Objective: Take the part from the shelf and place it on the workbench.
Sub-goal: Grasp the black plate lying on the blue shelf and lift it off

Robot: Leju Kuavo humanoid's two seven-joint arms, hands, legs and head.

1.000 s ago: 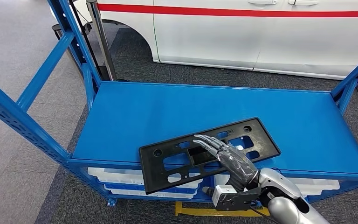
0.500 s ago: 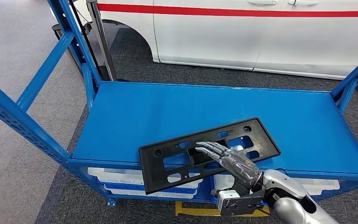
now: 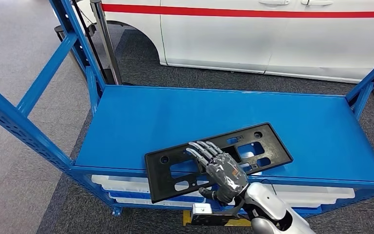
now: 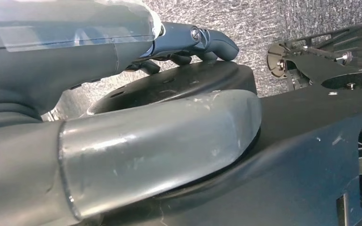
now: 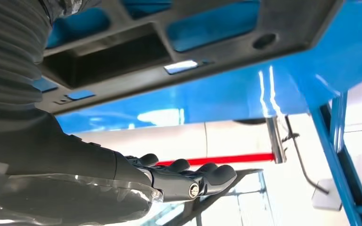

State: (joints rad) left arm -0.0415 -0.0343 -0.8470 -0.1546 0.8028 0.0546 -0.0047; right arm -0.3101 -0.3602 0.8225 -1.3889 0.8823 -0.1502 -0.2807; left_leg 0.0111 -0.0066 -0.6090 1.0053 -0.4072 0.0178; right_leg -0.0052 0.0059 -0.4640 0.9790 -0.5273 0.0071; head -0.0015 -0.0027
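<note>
One part [image 3: 217,159], black moulded plastic, long flat rectangular frame with several cut-out windows and round holes. Location: blue shelf [image 3: 175,117], near its front edge, lying askew with one corner overhanging the front lip. Handling, by my judgement: light, fairly stiff though likely to flex along its length, smooth faces that could slip; thin webs between cut-outs look like the weak points. Best hold, I reckon: the near long edge around the middle, thumb under, fingers over a solid bar, so it hangs balanced. My right robot hand [image 3: 219,169]: over the part's middle, fingers [image 3: 200,148] spread and extended, holding nothing. My left robot hand [image 4: 122,117]: grasp state, cannot tell.
</note>
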